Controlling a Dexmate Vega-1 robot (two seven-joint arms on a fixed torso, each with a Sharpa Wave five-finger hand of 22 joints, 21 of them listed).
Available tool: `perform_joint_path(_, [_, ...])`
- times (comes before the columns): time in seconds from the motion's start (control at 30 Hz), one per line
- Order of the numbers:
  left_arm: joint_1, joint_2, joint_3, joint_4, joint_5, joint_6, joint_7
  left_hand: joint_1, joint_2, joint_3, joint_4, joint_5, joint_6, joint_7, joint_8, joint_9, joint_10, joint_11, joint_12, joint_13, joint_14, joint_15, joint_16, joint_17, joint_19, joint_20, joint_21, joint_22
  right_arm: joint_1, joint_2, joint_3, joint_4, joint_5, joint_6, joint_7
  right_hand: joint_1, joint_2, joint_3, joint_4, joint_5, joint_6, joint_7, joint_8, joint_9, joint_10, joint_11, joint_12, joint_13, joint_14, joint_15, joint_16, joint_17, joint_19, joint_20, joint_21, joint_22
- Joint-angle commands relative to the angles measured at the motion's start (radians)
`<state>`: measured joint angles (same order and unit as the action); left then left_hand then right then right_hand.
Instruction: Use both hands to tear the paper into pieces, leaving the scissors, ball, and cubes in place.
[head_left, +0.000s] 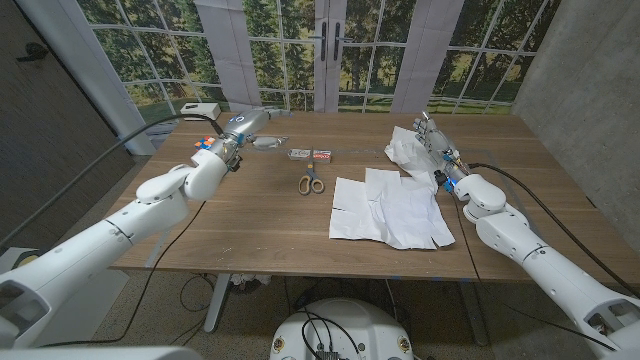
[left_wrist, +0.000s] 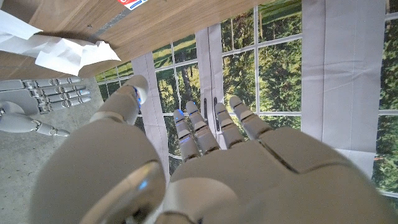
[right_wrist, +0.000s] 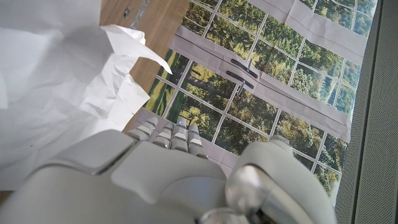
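Note:
Torn white paper lies in overlapping sheets on the right half of the wooden table. A crumpled piece sits behind them at the far right. My right hand is right beside this piece with its fingers straight, holding nothing. My left hand hangs raised over the far left of the table, fingers apart and empty. Orange-handled scissors lie at mid-table. Behind them sit two small flat boxes.
A small coloured cube lies close to my left hand. A white box stands on the table's far left corner. Bare wood stretches across the near left of the table.

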<state>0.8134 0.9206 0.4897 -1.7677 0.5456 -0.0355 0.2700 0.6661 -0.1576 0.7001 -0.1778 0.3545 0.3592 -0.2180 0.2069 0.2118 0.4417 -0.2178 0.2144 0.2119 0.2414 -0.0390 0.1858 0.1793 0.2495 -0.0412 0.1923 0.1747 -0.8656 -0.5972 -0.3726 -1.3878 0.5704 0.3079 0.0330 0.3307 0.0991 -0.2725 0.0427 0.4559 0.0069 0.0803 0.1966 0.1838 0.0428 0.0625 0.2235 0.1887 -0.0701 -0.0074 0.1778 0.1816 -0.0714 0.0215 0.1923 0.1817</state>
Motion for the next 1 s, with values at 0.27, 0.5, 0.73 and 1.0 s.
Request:
perform_joint_path(0.27, [-0.026, 0.035, 0.021, -0.051, 0.178, 0.044, 0.005, 0.014, -0.013, -0.014, 0.009, -0.005, -0.033, -0.002, 0.003, 0.006, 0.102, 0.003, 0.045, 0.024, 0.038, -0.174, 0.015, 0.007, 0.001, -0.083, 0.005, 0.002, -0.009, -0.008, 0.005, -0.012, 0.01, 0.013, 0.023, 0.006, 0.014, 0.004, -0.001, -0.004, 0.005, -0.001, 0.0, 0.002, 0.01, -0.003, 0.003, 0.001, -0.014, 0.001, 0.004, -0.001, -0.01, 0.008, 0.002, 0.001])
perform_joint_path(0.5, [-0.082, 0.068, 0.047, -0.043, 0.238, -0.019, -0.056, 0.009, -0.022, -0.025, 0.009, -0.004, 0.001, -0.002, 0.018, 0.007, 0.104, 0.004, 0.045, 0.033, 0.044, -0.174, 0.012, 0.008, 0.004, -0.1, 0.004, 0.001, -0.008, -0.015, 0.003, -0.018, 0.001, 0.005, 0.019, 0.007, 0.015, 0.005, -0.002, -0.006, 0.006, 0.0, 0.0, 0.002, 0.026, -0.008, 0.009, 0.001, -0.014, 0.001, 0.005, -0.001, -0.011, 0.008, 0.003, 0.001])
perform_joint_path(0.73, [-0.117, 0.08, 0.06, -0.031, 0.278, -0.071, -0.1, 0.014, -0.018, -0.026, 0.008, -0.003, -0.006, -0.002, 0.014, 0.006, 0.085, 0.004, 0.037, 0.034, 0.035, -0.175, 0.007, 0.008, 0.004, -0.097, 0.004, 0.001, -0.001, -0.009, -0.003, -0.013, 0.001, -0.001, 0.023, 0.009, 0.017, 0.006, -0.003, -0.007, 0.006, 0.0, 0.0, 0.002, 0.032, -0.004, 0.011, 0.001, -0.015, -0.001, 0.005, -0.001, -0.012, 0.009, 0.003, 0.001])
perform_joint_path(1.0, [-0.137, 0.074, 0.068, -0.014, 0.3, -0.1, -0.122, 0.019, -0.015, -0.024, 0.007, -0.003, -0.013, -0.002, 0.011, 0.006, 0.077, 0.003, 0.034, 0.035, 0.03, -0.176, 0.005, 0.008, 0.003, -0.095, 0.003, 0.001, 0.003, -0.01, -0.007, -0.012, -0.006, -0.007, 0.019, 0.01, 0.018, 0.007, -0.003, -0.008, 0.007, 0.001, 0.0, 0.002, 0.031, -0.009, 0.01, 0.001, -0.016, -0.002, 0.005, -0.001, -0.013, 0.008, 0.003, 0.001])
